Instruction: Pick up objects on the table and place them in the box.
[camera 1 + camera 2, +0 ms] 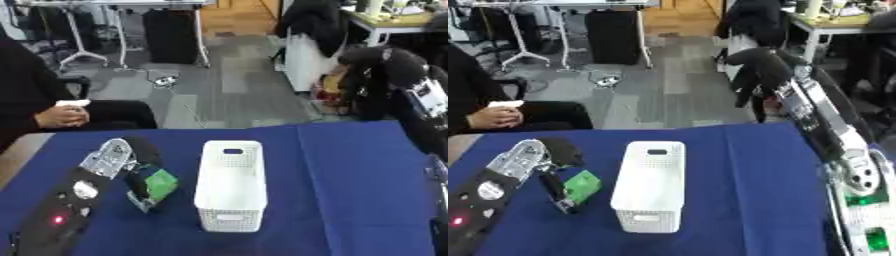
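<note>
On the blue desk, the left hand is curled round a green object just left of the white box, so next it likely must lift it over the rim, while the right hand hangs curled, empty, far right.

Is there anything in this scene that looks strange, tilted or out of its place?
Nothing looks spilled or damaged. The white box stands upright on the blue table. The left hand holds a green object beside it; the right hand hangs raised, away from the table.
</note>
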Tool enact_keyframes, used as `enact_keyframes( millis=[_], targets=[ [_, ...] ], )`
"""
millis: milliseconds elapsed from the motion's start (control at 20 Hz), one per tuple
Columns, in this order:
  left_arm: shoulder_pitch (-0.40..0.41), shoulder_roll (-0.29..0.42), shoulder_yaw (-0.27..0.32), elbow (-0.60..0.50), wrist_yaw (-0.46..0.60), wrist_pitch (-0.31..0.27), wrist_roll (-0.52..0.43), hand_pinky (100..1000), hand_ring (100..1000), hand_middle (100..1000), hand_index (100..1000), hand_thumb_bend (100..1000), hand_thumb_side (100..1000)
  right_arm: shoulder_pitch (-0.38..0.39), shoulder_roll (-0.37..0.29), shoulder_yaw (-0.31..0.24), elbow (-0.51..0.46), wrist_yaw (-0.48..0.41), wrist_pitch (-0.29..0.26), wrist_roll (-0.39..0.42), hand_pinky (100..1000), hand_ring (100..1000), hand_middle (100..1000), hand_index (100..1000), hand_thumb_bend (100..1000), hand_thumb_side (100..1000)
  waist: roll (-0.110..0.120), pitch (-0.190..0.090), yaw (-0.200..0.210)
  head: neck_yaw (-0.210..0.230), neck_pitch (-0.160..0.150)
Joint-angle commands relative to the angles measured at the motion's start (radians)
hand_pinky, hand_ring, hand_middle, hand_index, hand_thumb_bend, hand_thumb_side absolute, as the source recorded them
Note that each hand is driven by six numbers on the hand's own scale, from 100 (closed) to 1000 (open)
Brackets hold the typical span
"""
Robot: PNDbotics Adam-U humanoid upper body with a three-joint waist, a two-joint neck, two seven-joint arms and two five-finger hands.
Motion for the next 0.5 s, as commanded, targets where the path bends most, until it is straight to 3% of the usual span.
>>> enact_keyframes(
  millis=[50, 500],
  targets=[
    [-0.031, 0.013, 0.002, 0.027, -0.061, 0.01, 0.023, 1000, 1000, 1000, 1000, 708, 1000, -0.014, -0.005, -0.002, -0.015, -0.004, 0.0, 0.001, 215, 440, 515, 764, 322, 1000, 0.001, -0.011, -0.002, 0.013, 0.005],
    [-0.045, -0.017, 0.033, 0.111, -0.146, 0.04, 0.075, 1000, 1000, 1000, 1000, 652, 1000, -0.016, -0.002, -0.001, -0.015, 0.0, 0.003, 0.001, 214, 440, 515, 764, 322, 1000, 0.0, -0.009, -0.006, 0.017, 0.003]
  ],
)
